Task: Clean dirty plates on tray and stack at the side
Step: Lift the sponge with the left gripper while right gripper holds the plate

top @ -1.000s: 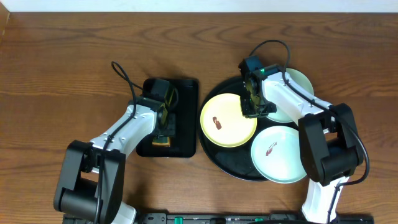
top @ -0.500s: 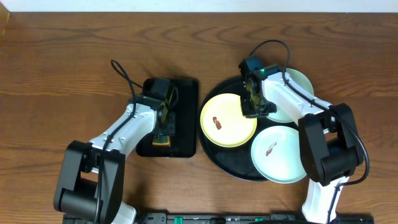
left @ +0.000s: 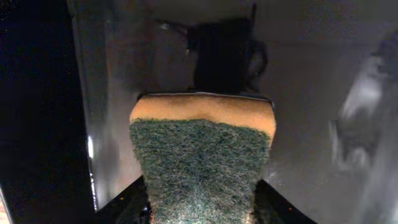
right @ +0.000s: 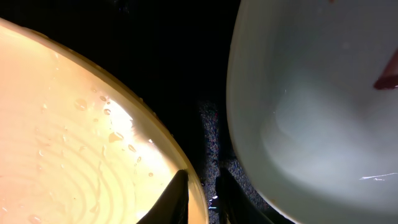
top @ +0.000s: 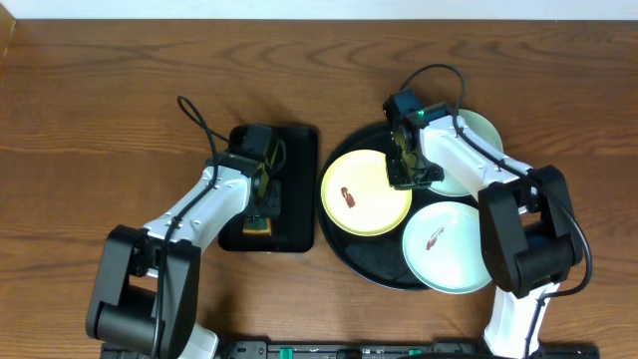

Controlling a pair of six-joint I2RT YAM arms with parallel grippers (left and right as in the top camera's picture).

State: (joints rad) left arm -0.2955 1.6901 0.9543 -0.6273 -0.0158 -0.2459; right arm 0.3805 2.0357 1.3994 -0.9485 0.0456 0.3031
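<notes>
The round black tray holds three plates: a pale yellow plate at the left, one mint-white plate at the back right and another at the front right. Each visible centre has a reddish smear. My right gripper is shut on the yellow plate's right rim; in the right wrist view its jaws straddle the wet yellow rim, next to the back mint-white plate. My left gripper is shut on a green-and-orange sponge down in the rectangular tray.
The smaller rectangular black tray lies just left of the round tray. Bare brown table surface spreads to the far left and along the back. Both arms' cables arc above their wrists.
</notes>
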